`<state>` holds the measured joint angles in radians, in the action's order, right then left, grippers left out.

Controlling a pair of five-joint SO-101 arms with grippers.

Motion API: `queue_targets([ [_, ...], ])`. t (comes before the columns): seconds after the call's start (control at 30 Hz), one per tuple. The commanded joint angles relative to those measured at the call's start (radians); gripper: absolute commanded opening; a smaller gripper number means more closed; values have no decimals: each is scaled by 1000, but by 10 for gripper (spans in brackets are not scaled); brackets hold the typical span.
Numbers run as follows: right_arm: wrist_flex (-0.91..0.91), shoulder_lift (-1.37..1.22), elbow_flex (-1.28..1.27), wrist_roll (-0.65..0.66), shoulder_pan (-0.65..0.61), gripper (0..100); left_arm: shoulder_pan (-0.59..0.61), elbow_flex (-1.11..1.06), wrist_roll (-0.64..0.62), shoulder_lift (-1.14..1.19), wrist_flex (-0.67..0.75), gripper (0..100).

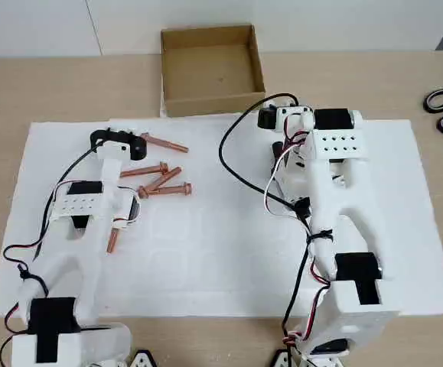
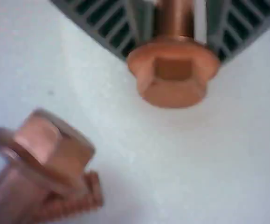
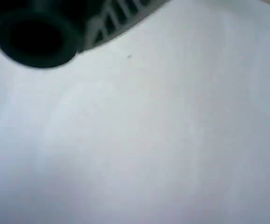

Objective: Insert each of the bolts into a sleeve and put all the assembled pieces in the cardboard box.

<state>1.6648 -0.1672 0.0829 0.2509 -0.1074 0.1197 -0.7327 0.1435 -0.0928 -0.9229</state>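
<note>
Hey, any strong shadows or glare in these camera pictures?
High view: even light, no glare, only faint shadows on the white mat. Left wrist view: the bolt throws a soft shadow on that mat. Right wrist view: soft shade beside the sleeve.

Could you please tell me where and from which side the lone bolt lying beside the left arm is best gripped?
Grip the lone bolt around the middle of its shank, coming straight down from above and closing across its length. It lies flat on the white mat, so only its top and sides are free, and the left arm sits close on one side.
</note>
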Motion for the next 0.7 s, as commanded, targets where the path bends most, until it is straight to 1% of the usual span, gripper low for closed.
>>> queue_targets([
  [0.0, -5, 59, 5, 2, 5, 5, 0, 2, -6, 8, 15, 83],
  [0.1, -5, 59, 5, 2, 5, 5, 0, 2, -6, 8, 20, 74],
  [0.23, -4, 62, 5, 2, 5, 5, 0, 2, -6, 8, 20, 4],
  [0.47, 2, 68, 9, 6, 7, 5, 0, 7, -6, -2, 3, 6],
  [0.53, 2, 82, 11, 8, 7, 4, 2, 53, -6, -17, -60, 6],
  [0.67, 4, 202, 9, 8, 8, 4, 2, 185, -6, -95, -258, 6],
])
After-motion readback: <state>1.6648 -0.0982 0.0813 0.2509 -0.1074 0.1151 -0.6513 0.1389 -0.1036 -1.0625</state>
